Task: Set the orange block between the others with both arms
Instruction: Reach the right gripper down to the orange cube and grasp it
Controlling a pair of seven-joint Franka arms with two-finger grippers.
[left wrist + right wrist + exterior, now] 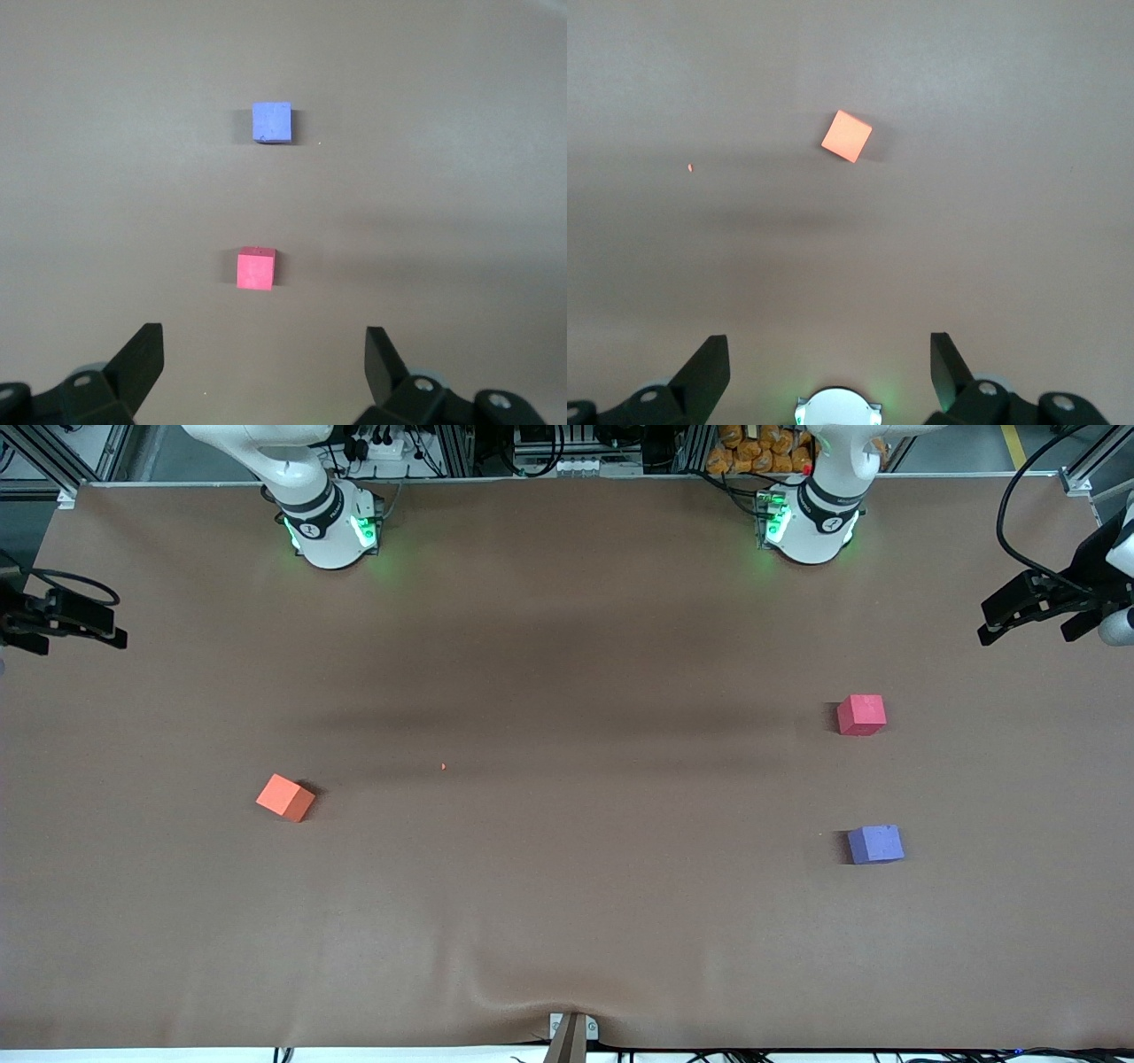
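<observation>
Brown table covering stretches across the whole workspace, and three foam cubes sit on it. The orange block lies alone toward the right arm's end of the table, turned at an angle to the table's edges; a tiny orange speck rests on the cloth a little way off, toward the middle. The other two cubes are well apart from it, toward the left arm's end — the red-pink cube and the purple-blue cube, the purple-blue one nearer to the front camera, with bare cloth between them. The right gripper hangs up in the air over the table's edge at its own end, its jaws spread wide and holding nothing; its wrist view shows both fingers parted, the orange block on the cloth below them. The left gripper hangs likewise over its end — fingers wide apart, empty, both cubes untouched.
</observation>
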